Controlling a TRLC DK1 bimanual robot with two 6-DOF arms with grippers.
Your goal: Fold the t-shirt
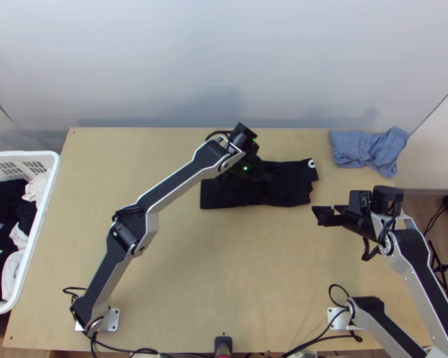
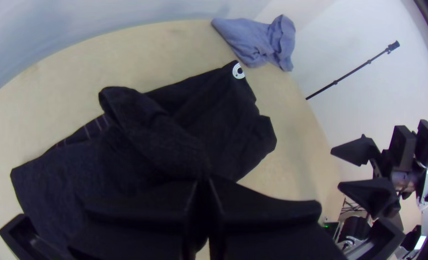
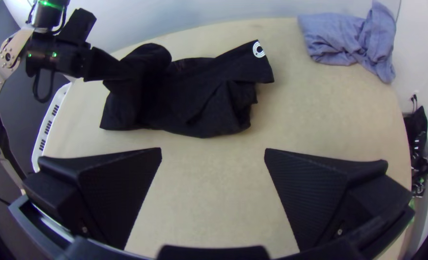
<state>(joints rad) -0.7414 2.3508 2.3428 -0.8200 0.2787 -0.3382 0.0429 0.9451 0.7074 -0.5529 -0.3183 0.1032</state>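
Black t-shirt (image 1: 290, 185), one: on the bench (image 1: 224, 268), far half, about the middle; folded into a rumpled band. Long axis left to right, the right end lying slightly farther. A white round mark (image 1: 311, 163) sits at the far corner of the right end, which has an uneven edge; the left end is plain. Raised, thick fold toward the left part.

Left gripper (image 1: 257, 170), one: over the left part of the shirt, pitched down, fingers together, clamped on the raised fold. Its arm stretches from the near left toward the far middle, bent at the elbow.

Right gripper (image 1: 325, 208), one: right side, above the bench, nearer than the shirt and apart from it; aimed left, fingers wide apart, nothing between them. Its arm bends out past the right edge.

Blue-grey cloth (image 1: 367, 149), one: far right corner, bunched.
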